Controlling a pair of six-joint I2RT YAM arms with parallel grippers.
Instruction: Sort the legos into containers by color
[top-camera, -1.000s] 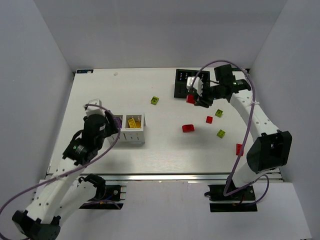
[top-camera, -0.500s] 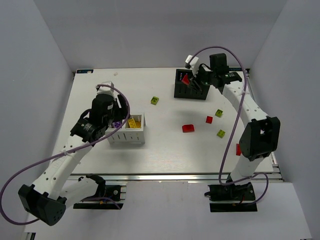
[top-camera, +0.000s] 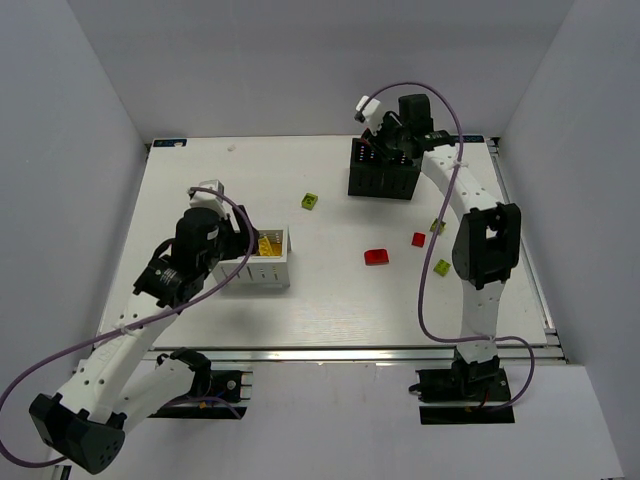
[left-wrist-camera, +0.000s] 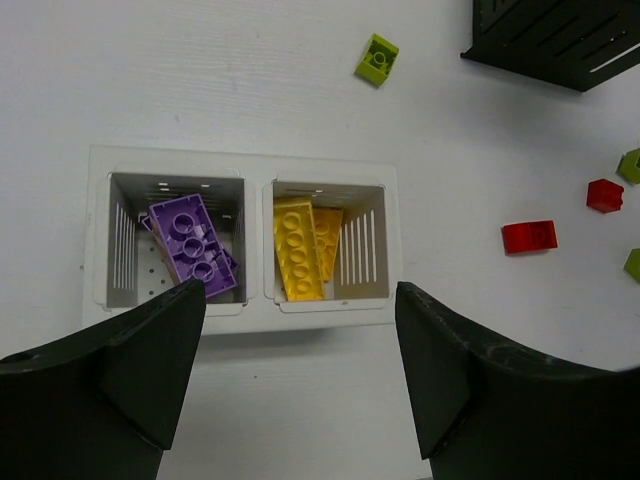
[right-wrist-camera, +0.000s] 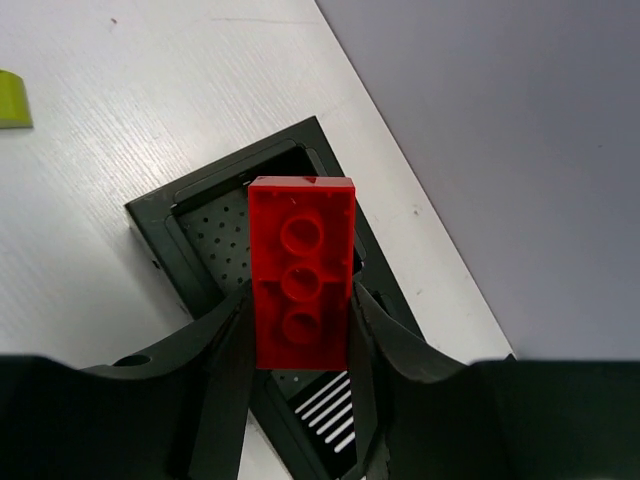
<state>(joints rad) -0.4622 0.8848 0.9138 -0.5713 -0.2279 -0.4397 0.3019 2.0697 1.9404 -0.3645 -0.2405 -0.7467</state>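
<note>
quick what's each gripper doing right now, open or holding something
Left gripper: open, empty, above the white box.
Right gripper: closed on a red brick, over the black box.

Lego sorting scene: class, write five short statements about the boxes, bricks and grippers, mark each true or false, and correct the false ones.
1. Purple bricks and yellow bricks lie in separate compartments of the white box. True.
2. The right gripper is empty. False: it grips a red brick over the black box.
3. The left gripper is shut on a yellow brick. False: its jaws stand open with nothing between them, above the white box.
4. A lime green brick lies loose on the table. True.
5. No red bricks lie on the table. False: two loose red bricks lie there.
</note>
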